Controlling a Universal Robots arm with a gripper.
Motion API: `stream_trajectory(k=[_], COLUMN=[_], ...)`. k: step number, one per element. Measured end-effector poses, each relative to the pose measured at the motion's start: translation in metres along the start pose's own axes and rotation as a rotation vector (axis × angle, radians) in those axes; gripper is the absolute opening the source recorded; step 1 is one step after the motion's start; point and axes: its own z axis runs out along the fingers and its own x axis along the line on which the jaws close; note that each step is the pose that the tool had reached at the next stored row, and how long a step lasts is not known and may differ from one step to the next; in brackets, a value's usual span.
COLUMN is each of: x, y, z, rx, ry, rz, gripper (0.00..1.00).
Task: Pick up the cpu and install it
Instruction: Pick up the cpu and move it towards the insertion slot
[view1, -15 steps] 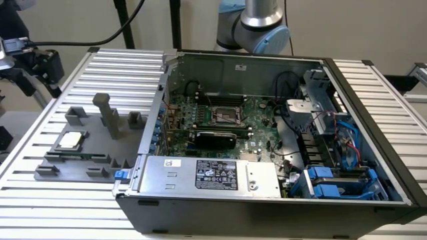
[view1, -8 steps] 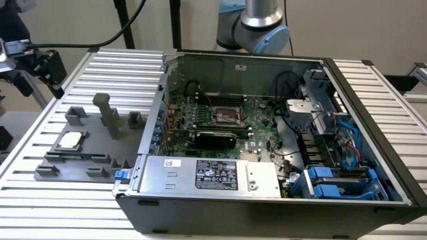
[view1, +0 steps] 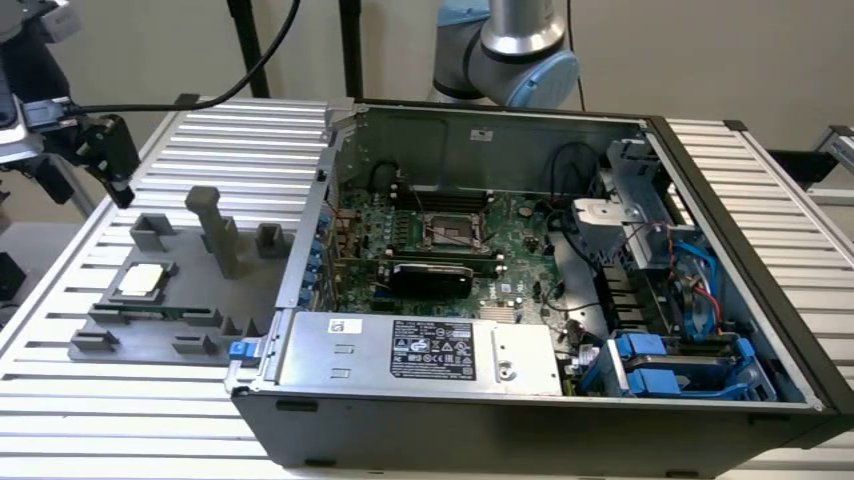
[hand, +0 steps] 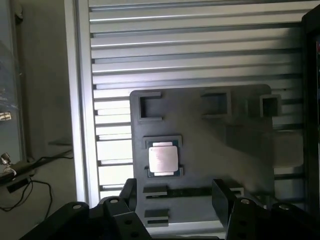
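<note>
The cpu (view1: 143, 281) lies on a grey tray (view1: 187, 268) at the exterior view's left; the end effector (hand: 175, 196) hovers above it, apart, wide and empty.

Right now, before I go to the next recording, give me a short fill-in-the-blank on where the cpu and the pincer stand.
The pincer is ____ and holds nothing.
The cpu lies flat on the gray fixture, ____ the computer case.
The fixture sits toward the exterior view's ____ of the case.
Missing words: open; outside; left.
</note>
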Motion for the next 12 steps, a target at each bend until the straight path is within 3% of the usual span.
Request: stream_trajectory(k=[12], x=[0.0], y=[-0.0009], z=[0.0209], rx=[0.0069], ry=[0.0002], rz=[-0.015], gripper=[0.71])
